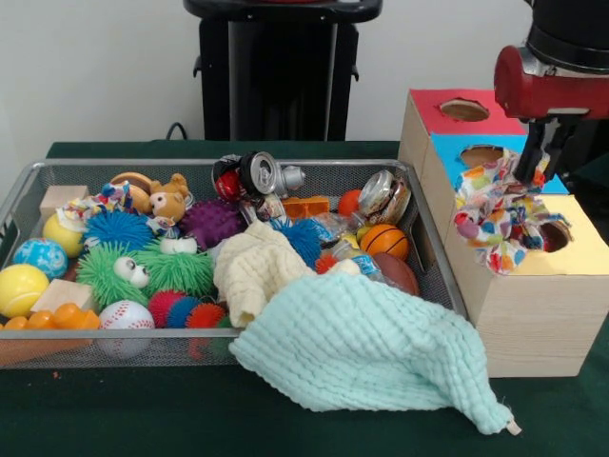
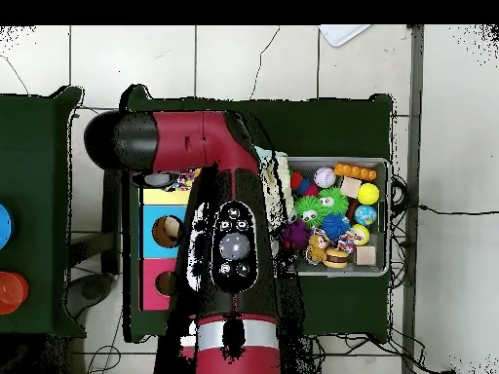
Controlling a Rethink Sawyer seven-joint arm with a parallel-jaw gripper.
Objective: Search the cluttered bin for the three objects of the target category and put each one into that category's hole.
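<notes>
My gripper [image 1: 526, 176] is shut on a ruffled white fabric piece [image 1: 498, 217] with a red, blue, yellow and green print. The piece hangs over the yellow top [image 1: 580, 259] of the nearest wooden box, just left of its round hole [image 1: 558, 235] and partly covering it. A second ruffled printed piece [image 1: 108, 199] lies at the far left of the wire mesh bin [image 1: 114, 164], next to a teddy bear. I cannot make out a third piece. In the overhead view the arm [image 2: 229, 243] hides the gripper, and a bit of printed fabric [image 2: 184, 179] shows by the yellow top [image 2: 156, 196].
A mint waffle cloth [image 1: 366, 347] drapes over the bin's near right corner onto the table. A cream cloth [image 1: 251, 268] lies mid-bin among balls, spiky toys, cans and blocks. The blue-topped box [image 1: 455, 150] and the red-topped box [image 1: 433, 107] stand behind the yellow one.
</notes>
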